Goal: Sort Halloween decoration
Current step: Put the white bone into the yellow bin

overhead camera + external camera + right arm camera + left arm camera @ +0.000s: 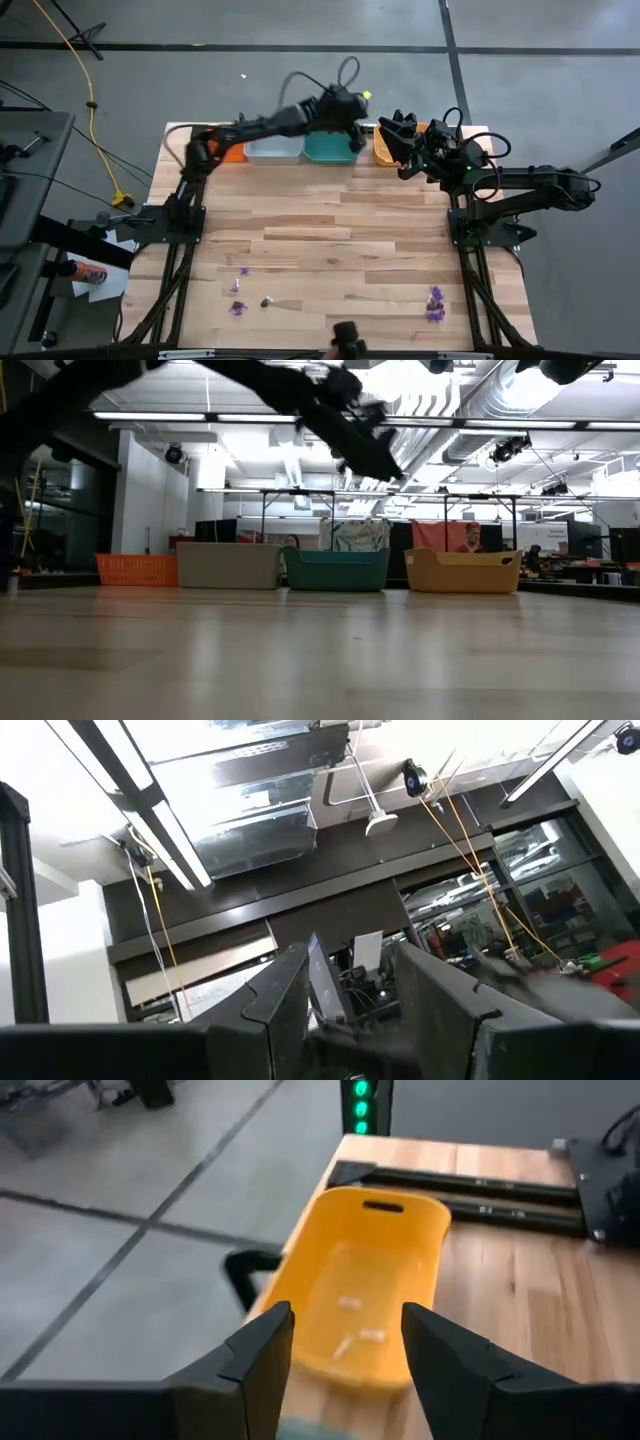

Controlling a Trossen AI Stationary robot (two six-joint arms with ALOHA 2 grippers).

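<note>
Lying scattered, purple trinkets (pixel 436 303) show no discernible axis.

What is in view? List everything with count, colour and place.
table: one, light wood, under both arms
orange tray: one, far edge, leftmost
grey tray: one, beside it
teal tray: one, third along
yellow tray: one, rightmost
purple trinkets: about five, near edge, two groups
dark trinket: one, in the left group
pale trinkets: about three, whitish, inside the yellow tray
left gripper: dark, open, empty, raised near the teal tray's right end
right gripper: dark, open, empty, by the yellow tray, pointing up
</note>
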